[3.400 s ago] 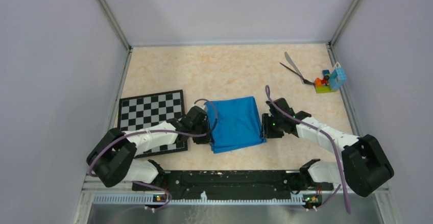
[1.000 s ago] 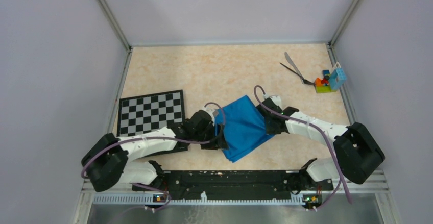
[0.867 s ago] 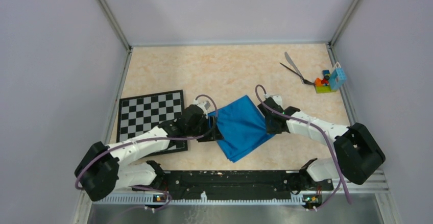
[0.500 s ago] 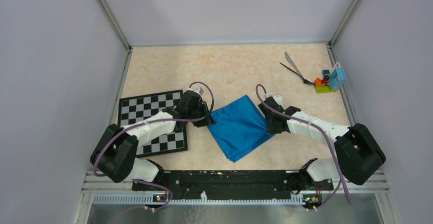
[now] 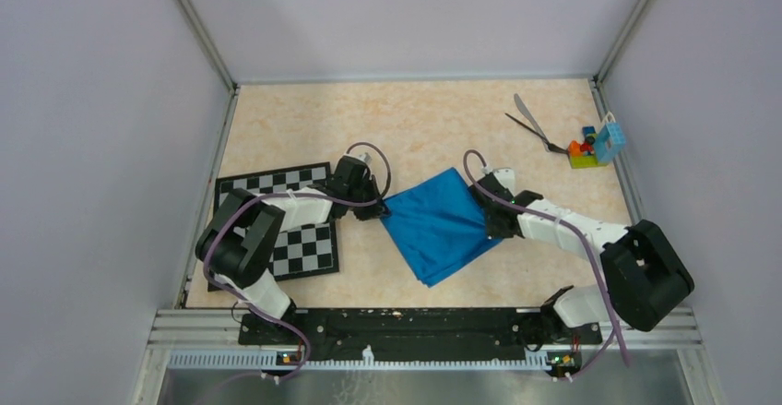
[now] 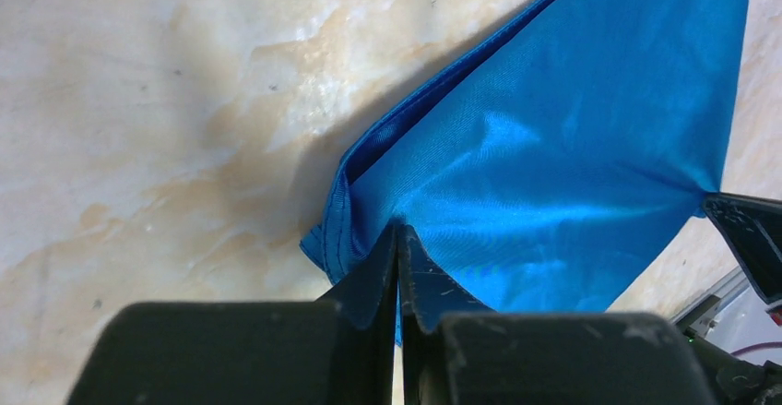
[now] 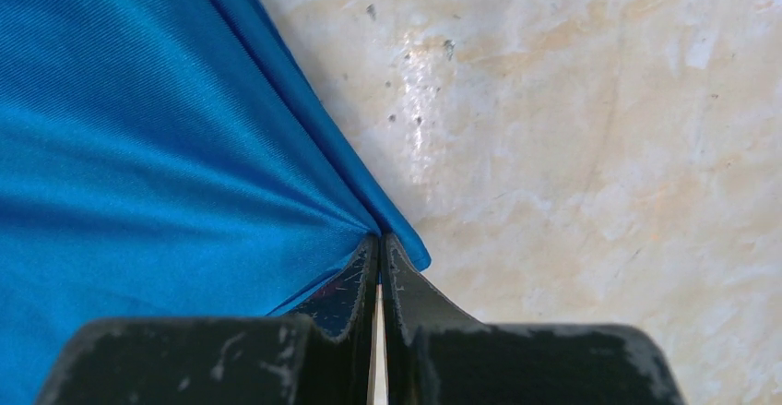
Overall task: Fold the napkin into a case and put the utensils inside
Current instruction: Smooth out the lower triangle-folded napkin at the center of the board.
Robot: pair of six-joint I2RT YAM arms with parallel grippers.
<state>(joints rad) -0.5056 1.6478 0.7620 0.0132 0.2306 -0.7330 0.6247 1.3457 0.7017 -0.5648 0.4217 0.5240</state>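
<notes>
The bright-blue napkin (image 5: pixel 437 224) lies folded on the table, turned like a diamond. My left gripper (image 5: pixel 376 208) is shut on its left corner; in the left wrist view the gripper (image 6: pixel 398 234) pinches the layered blue corner (image 6: pixel 553 147). My right gripper (image 5: pixel 489 221) is shut on its right corner; in the right wrist view the gripper (image 7: pixel 379 244) clamps the cloth (image 7: pixel 138 147). The silver-grey utensil (image 5: pixel 526 116) and the thin black one (image 5: pixel 529 129) lie at the far right, away from both grippers.
A black-and-white chessboard (image 5: pixel 286 225) lies at the left, under my left arm. Small colourful toy blocks (image 5: pixel 595 144) sit at the far right by the wall. Metal frame rails border the marbled table (image 5: pixel 406 128).
Both grippers turned the folded napkin from square-on to a diamond. My left gripper slid along its left edge, away from me, to the left corner; my right gripper closed on the right corner.
</notes>
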